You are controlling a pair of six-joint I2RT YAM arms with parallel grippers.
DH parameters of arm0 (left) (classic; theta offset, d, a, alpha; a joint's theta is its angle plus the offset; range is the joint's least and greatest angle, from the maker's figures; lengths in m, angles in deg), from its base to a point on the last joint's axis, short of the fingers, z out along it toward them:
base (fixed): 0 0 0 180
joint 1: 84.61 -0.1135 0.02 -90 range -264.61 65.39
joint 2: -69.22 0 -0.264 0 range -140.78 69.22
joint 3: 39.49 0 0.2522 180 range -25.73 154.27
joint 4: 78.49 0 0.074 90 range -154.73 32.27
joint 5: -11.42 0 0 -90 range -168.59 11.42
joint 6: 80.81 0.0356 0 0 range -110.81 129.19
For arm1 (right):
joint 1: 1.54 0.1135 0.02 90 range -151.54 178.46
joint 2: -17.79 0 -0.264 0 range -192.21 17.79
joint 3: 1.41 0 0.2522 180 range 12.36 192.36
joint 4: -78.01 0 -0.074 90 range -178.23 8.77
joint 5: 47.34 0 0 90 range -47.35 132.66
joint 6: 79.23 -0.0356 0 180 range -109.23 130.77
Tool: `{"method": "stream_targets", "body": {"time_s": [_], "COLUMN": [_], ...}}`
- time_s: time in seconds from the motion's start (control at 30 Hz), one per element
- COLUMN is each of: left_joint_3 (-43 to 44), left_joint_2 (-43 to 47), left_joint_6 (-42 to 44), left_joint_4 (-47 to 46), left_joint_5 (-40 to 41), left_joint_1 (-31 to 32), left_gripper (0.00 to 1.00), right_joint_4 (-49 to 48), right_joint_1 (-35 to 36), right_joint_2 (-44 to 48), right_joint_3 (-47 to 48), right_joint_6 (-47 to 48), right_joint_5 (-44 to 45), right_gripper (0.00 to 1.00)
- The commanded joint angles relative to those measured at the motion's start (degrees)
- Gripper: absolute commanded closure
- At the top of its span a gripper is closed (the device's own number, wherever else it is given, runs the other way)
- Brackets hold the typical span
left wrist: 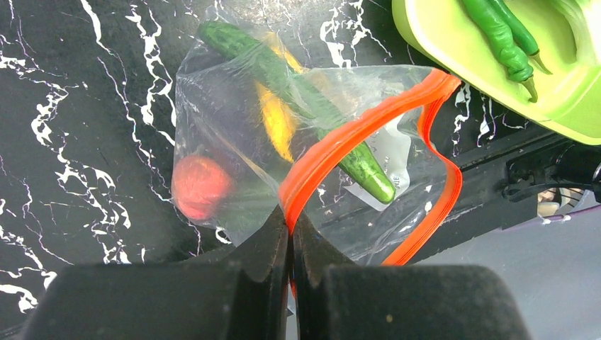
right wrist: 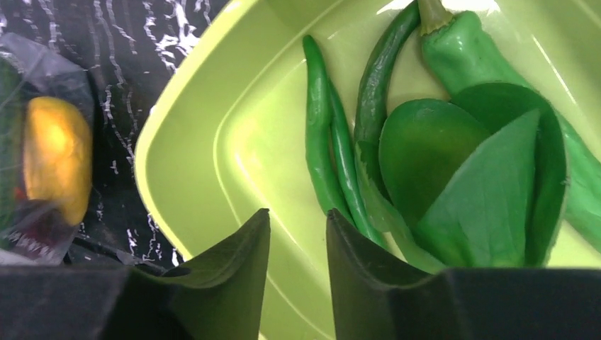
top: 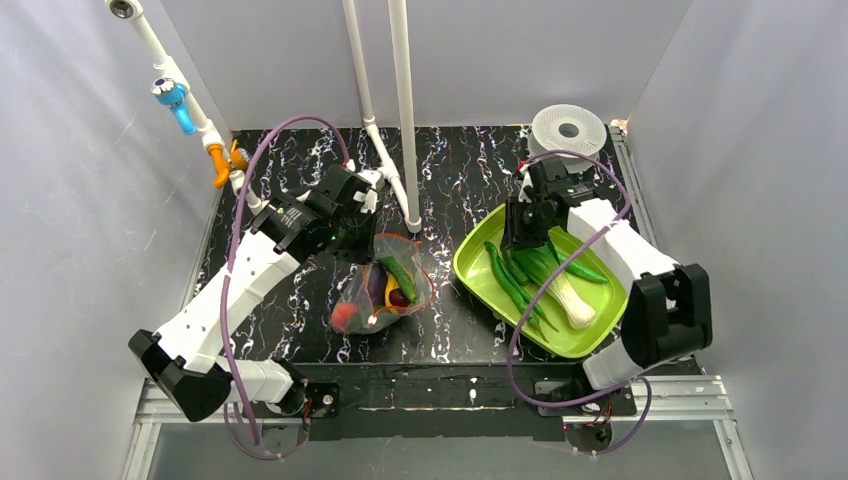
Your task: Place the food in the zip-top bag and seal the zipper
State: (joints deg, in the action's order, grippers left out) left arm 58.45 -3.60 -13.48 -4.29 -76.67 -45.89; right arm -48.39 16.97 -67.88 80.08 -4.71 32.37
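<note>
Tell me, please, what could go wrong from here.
The left hand pinches only the thin zipper, so the bag mouth may slip free and collapse. The cucumber tip lies below the zipper line and might block sealing. The peppers overlap in the tray, so the right hand could grab several or none.
</note>
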Motion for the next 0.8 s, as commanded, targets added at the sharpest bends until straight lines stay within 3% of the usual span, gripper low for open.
{"method": "stream_targets", "body": {"time_s": [0.0,0.53,0.67,0.77], "left_joint_3": [2.8,4.0,3.9,3.5], "left_joint_2": [-0.7,-2.1,-1.9,-1.4], "left_joint_6": [1.1,2.2,2.4,2.4], "left_joint_4": [1.0,2.4,2.5,2.4], "left_joint_5": [-0.4,-0.6,-0.6,-0.5], "left_joint_1": [-0.1,-0.1,-0.1,-0.1], "left_gripper": [1.0,1.0,1.0,1.0], "right_joint_4": [0.9,3.6,6.7,7.0], "right_joint_1": [0.1,0.2,0.2,0.3], "right_joint_2": [-3.9,-12.7,-14.5,-13.3], "right_joint_3": [2.7,5.9,7.9,8.0], "right_joint_6": [1.5,4.9,4.3,4.8], "right_joint_5": [1.7,13.0,20.4,19.8], "right_gripper": [0.6,0.6,0.58,0.57]}}
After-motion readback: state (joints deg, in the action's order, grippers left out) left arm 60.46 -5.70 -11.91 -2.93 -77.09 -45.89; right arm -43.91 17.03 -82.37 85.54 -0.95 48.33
